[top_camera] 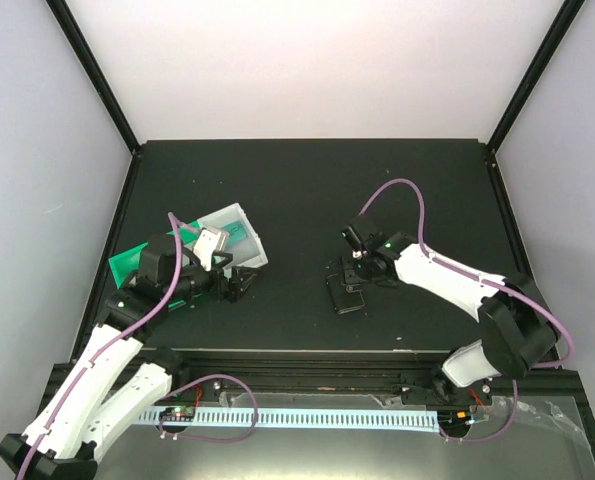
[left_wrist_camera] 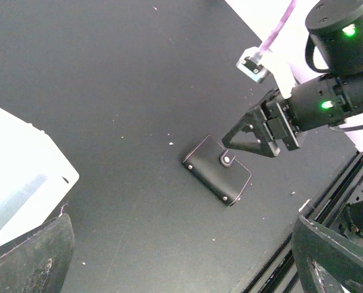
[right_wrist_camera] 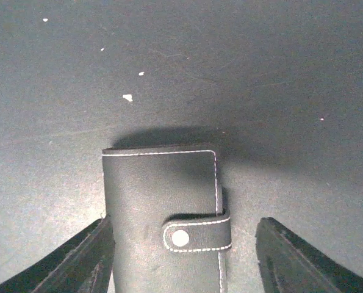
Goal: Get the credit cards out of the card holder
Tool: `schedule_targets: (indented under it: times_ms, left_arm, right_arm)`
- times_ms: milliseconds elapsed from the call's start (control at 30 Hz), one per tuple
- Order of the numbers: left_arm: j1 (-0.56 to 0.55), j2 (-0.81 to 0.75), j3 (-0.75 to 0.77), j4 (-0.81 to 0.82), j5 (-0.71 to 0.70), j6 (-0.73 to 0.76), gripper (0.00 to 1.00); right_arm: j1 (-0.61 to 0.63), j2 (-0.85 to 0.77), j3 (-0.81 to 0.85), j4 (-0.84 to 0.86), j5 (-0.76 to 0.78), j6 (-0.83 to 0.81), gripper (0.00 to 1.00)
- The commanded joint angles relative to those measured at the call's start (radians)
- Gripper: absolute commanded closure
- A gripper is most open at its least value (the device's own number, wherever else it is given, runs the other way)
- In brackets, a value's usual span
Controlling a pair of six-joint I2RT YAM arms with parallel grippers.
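Note:
The card holder (top_camera: 345,295) is a small black wallet with white stitching, closed by a strap with a metal snap. It lies flat on the black table and also shows in the left wrist view (left_wrist_camera: 216,170) and the right wrist view (right_wrist_camera: 163,213). No credit cards show; they are hidden or out of view. My right gripper (top_camera: 350,283) is open and low over the holder, with one finger on each side of it (right_wrist_camera: 184,262). I cannot tell if the fingers touch it. My left gripper (top_camera: 235,283) is open and empty, apart to the left of the holder (left_wrist_camera: 181,268).
A white open bin (top_camera: 235,232) lies tilted at the left, beside my left arm, and shows in the left wrist view (left_wrist_camera: 16,177). A green tray (top_camera: 127,262) lies under and left of it. The table's front edge and rail (top_camera: 307,352) run near the holder.

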Motion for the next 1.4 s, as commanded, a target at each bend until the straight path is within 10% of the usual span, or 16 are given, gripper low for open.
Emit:
schedule_targets:
  times_ms: [0,500,1367]
  left_arm:
    - [-0.003,0.001,0.005,-0.007,-0.015,0.015,0.01]
    - [-0.003,-0.027,0.002,-0.005,-0.020,0.011,0.01]
    - [0.004,-0.022,0.005,-0.007,-0.066,0.009,0.01]
  right_arm:
    - [0.025,-0.029,0.008,-0.051,0.022,-0.001,0.41]
    - [0.080,0.026,-0.016,-0.009,0.021,0.021,0.71]
    - [0.114,0.034,-0.017,-0.025,0.091,0.027,0.78]
